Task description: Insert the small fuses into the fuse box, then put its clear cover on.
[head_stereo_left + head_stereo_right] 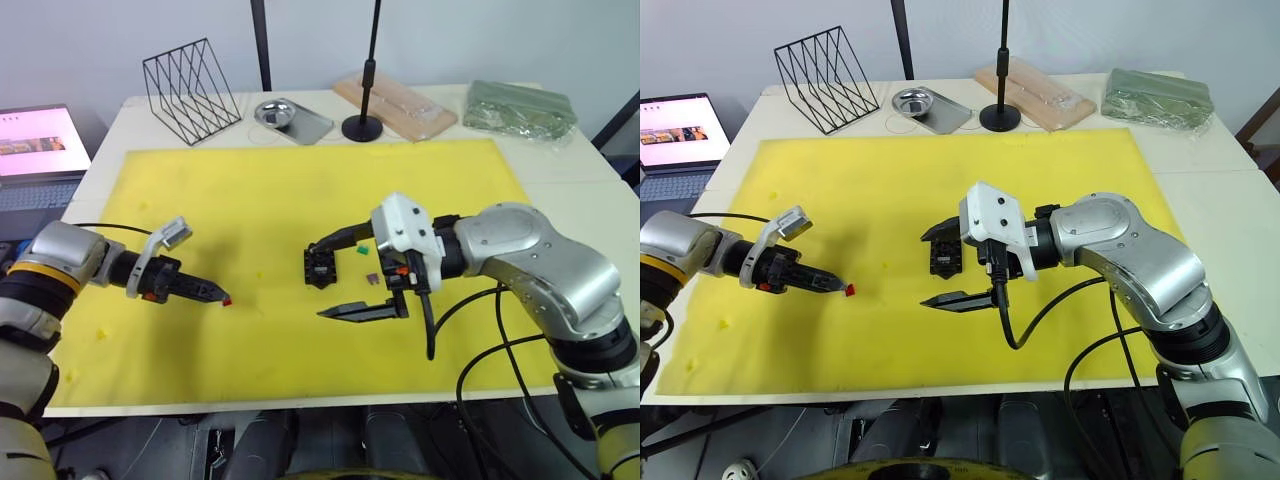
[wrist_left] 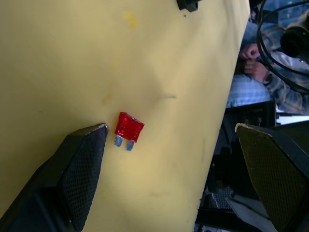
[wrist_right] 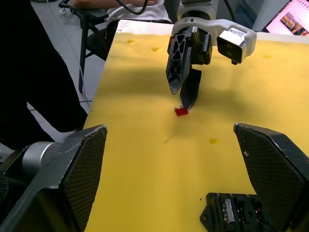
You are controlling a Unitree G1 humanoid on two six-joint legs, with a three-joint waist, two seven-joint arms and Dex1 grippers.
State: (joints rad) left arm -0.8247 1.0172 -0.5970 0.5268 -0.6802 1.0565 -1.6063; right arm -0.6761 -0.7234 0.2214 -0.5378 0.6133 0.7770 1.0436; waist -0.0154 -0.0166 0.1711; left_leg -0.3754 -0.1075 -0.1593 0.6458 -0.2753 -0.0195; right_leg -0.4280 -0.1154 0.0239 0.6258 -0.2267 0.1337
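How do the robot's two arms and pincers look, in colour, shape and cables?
Both arms are silver-grey with rounded joints. The left arm has a yellow ring. Black cables hang from the right arm. Each wrist has a white camera housing. The left pincer and right pincer have black, tapered, textured fingers.

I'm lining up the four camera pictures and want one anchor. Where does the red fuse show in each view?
Left eye view: the red fuse lies on the yellow mat, at the left gripper tips.
Right eye view: the same, left of the fuse box.
Left wrist view: mid-frame, beside one finger.
Right wrist view: mid-frame, under the left gripper, beyond the fuse box.
Shared landmark: the yellow mat.
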